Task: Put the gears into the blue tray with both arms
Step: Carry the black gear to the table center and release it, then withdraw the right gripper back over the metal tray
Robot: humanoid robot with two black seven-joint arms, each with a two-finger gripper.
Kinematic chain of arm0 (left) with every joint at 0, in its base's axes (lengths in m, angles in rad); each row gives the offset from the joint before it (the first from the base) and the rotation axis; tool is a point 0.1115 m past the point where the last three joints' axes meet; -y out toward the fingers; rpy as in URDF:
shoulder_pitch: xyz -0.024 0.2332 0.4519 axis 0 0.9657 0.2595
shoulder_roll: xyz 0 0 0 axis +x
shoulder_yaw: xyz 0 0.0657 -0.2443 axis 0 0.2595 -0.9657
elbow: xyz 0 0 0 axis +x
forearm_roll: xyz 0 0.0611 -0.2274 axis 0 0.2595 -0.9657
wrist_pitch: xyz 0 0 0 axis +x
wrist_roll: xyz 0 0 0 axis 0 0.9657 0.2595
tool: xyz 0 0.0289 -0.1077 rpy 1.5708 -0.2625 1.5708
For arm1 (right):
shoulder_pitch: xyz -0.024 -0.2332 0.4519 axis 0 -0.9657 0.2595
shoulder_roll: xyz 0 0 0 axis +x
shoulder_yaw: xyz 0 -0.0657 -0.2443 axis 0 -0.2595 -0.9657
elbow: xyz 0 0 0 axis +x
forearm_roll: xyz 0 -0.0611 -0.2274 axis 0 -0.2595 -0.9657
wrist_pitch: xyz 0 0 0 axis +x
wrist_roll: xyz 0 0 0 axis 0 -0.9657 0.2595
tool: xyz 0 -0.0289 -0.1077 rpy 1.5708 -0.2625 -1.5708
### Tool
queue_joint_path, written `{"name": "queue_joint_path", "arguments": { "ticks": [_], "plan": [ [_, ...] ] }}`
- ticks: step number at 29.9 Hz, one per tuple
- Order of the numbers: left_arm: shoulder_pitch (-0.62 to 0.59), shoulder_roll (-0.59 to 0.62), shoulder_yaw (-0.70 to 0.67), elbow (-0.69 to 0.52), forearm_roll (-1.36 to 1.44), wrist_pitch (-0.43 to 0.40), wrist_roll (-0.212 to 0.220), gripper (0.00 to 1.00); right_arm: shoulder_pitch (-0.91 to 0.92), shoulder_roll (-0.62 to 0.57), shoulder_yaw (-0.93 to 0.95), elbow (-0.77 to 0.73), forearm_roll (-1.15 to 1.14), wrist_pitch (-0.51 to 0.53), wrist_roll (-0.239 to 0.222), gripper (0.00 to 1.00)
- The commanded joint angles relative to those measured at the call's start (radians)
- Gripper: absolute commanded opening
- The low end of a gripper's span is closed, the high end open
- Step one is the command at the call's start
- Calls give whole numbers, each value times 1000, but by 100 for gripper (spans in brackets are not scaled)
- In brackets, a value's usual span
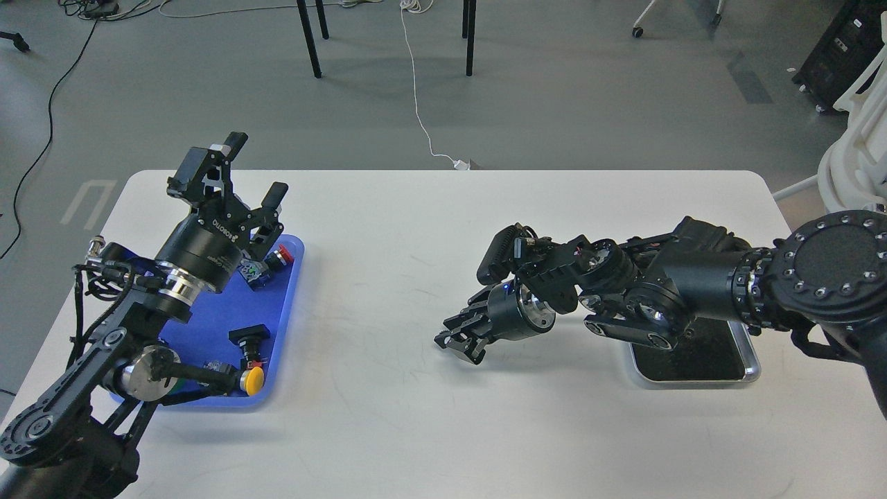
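The blue tray (215, 320) lies at the table's left, partly covered by my left arm. My left gripper (255, 168) is raised over the tray's far end and stands open, with nothing between its fingers. My right gripper (459, 339) hovers low over the bare table middle, pointing left and down. It is dark, and I cannot tell its fingers apart. No gears show in this view. Any on the black tray lining are hidden by my right arm or lost against the black.
Push-button switches lie in the blue tray: a red-capped one (280, 256), a yellow-capped one (254, 380) and a black one (249, 335). A silver-rimmed tray with black lining (700, 364) sits at the right under my right arm. A white chair (856, 159) stands beyond the table's right corner.
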Motion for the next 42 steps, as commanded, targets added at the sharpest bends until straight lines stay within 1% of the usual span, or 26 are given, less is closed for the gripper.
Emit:
{"name": "queue_joint_path", "arguments": {
  "ticks": [1,3,4,7,10,12,14,15,18,19,20,22,25,28,30,33,36,38,40,42],
  "plan": [
    [1,0,0,-10,0,-2,0,98,4,-17,2,3,2,-25,0,83],
    [1,2,0,-10,0,0,0,98,7,-50,17,8,8,-46,0,91],
    [1,2,2,-11,0,0,-1,98,10,-68,28,11,23,-51,0,93],
    [4,3,2,-13,0,-2,-3,98,15,-155,98,35,112,-48,0,95],
    [11,15,6,-16,0,-2,-23,98,4,-278,194,110,216,-45,0,96],
    [14,26,12,-16,2,-2,-38,98,-25,-364,267,169,329,-43,0,96],
    [15,31,17,-16,6,-3,-60,98,-94,-431,339,227,461,-45,0,96],
    [15,32,18,-16,12,-2,-81,98,-134,-468,395,262,527,-43,0,96],
    [13,46,25,-16,44,-2,-167,98,-284,-573,578,330,701,-37,0,97],
    [10,57,35,-16,67,-6,-182,98,-336,-593,632,344,751,-33,0,97],
    [5,67,52,-16,96,-14,-182,98,-399,-611,700,358,804,-25,0,98],
    [1,84,81,-23,162,-25,-182,98,-517,-634,831,364,882,18,0,99],
    [-4,101,115,-43,303,-29,-182,98,-663,-673,989,355,966,168,0,99],
    [-19,110,170,-65,469,-29,-182,98,-763,-676,1081,349,1071,306,0,99],
    [-50,123,227,-89,592,-29,-182,98,-807,-676,1115,347,1144,368,0,99],
    [-129,141,330,-121,794,-29,-182,98,-846,-677,1126,329,1197,421,0,99],
    [-249,175,461,-120,990,-31,-182,98,-857,-676,1120,315,1195,422,0,99],
    [-358,195,582,-103,1136,-38,-182,98,-866,-676,1124,315,1195,420,0,99],
    [-438,193,665,-70,1251,-43,-182,98,-869,-676,1126,310,1195,420,0,99],
    [-490,175,713,-19,1345,-40,-182,98,-869,-676,1123,307,1198,420,0,99]
  ]
}}
